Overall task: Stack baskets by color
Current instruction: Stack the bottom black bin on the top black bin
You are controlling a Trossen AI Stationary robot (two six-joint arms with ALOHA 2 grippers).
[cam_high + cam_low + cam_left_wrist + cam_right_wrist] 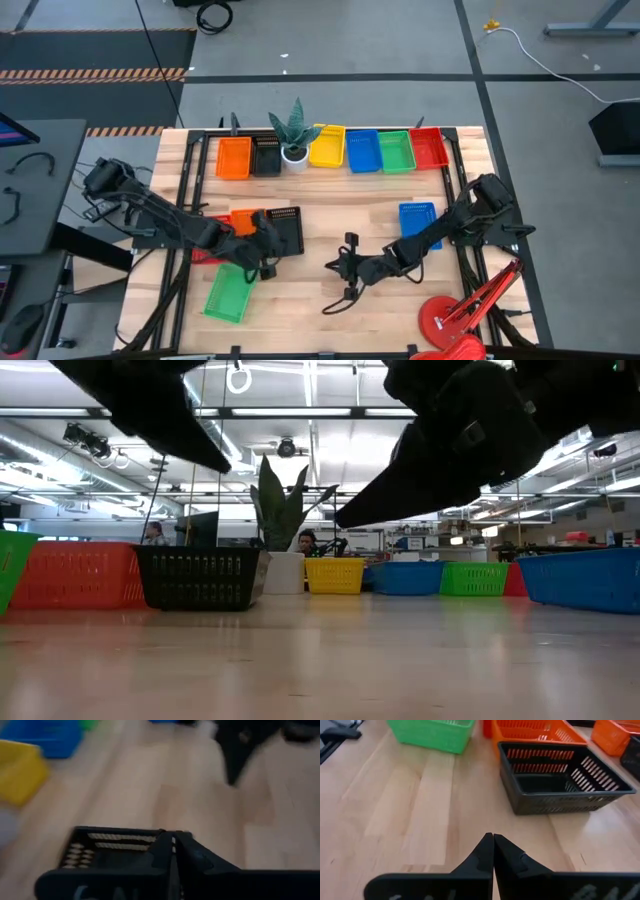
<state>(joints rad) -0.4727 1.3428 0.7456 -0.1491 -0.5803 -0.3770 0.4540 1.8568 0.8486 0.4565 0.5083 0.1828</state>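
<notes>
— Fingers first, since they sit closest: the right gripper (493, 836) has its tips pressed together with nothing between them, low over the bare table (330, 215) near the middle.

— And the left gripper (268, 248)?

— Its tips look drawn together too, in the air above the loose black basket (284, 228). They do not pinch its rim.

— Where are the other baskets?

— Six stand in a line along the far edge: orange (234, 157), black (266, 157), then a potted plant (296, 140), then yellow (328, 147), blue (363, 151), green (396, 151) and red (429, 148).

— And the loose ones?

— The loose orange basket (245, 220) touches the loose black one's left side. A loose red basket (205, 252) peeks out under the left arm, the loose green basket (230, 293) lies tilted near the front edge, and the loose blue basket (418, 217) sits under the right arm. A red lamp (455, 320) stands at the front right corner.
</notes>
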